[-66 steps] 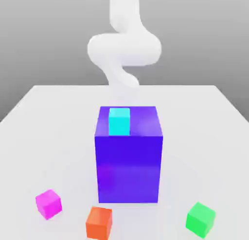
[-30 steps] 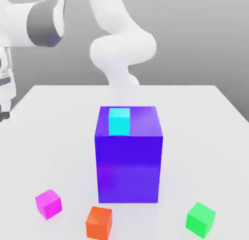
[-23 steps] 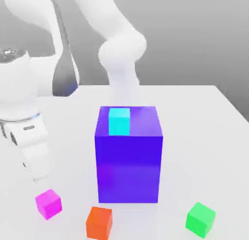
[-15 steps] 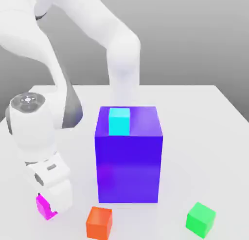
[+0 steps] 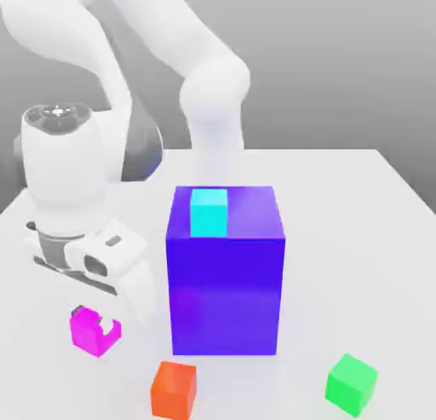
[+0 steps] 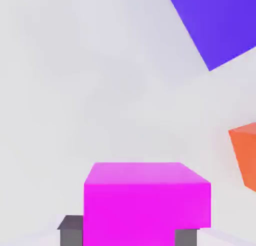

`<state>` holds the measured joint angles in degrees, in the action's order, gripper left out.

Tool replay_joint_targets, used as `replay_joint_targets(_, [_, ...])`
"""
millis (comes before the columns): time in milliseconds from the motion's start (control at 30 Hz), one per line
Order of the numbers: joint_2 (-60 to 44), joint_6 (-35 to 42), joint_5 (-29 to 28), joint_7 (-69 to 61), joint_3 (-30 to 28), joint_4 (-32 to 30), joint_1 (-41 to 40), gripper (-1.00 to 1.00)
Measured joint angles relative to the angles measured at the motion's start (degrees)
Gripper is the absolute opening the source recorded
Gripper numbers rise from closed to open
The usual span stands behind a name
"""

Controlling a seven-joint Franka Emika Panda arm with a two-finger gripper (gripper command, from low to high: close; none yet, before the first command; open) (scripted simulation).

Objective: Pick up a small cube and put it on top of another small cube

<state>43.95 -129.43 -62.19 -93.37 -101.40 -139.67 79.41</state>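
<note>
The small magenta cube (image 5: 86,332) is between the fingers of my gripper (image 5: 96,325), which is shut on it, left of the big blue-purple block (image 5: 226,290) in the exterior view. In the hand view the magenta cube (image 6: 145,200) sits between two grey pads (image 6: 70,233), above the white table. The small green cube (image 5: 351,382) rests on the table at the front right of the exterior view, far from my gripper and apart from everything else.
An orange cube (image 5: 174,389) lies on the table just in front of the block's left corner, close to the held cube; the hand view shows this orange cube (image 6: 245,157) too. A cyan cube (image 5: 209,212) rests on top of the blue-purple block (image 6: 220,20).
The arm swung out to the exterior view's left and came down over the magenta cube. The gripper now holds it, and the cube sits a little higher and further right than before.
</note>
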Motion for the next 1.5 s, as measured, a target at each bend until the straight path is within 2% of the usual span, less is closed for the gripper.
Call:
replay_joint_targets(267, [4.2,6.7,0.8,-17.2,4.9,2.1,9.1,-1.00])
replay_joint_targets(567, [9.5,11.8,-0.1,-32.5,3.6,3.9,23.9,-1.00])
replay_joint_targets(1033, [13.3,13.6,-6.6,-50.8,5.8,7.0,40.5,-1.00])
replay_joint_targets(1433, [17.5,9.5,-15.0,-49.7,-4.4,7.8,46.1,-1.00])
replay_joint_targets(1467, [17.8,9.3,-15.6,-49.5,-4.9,7.9,46.4,1.00])
replay_joint_targets(1500, [17.8,9.3,-15.6,-49.5,-4.9,7.9,46.4,1.00])
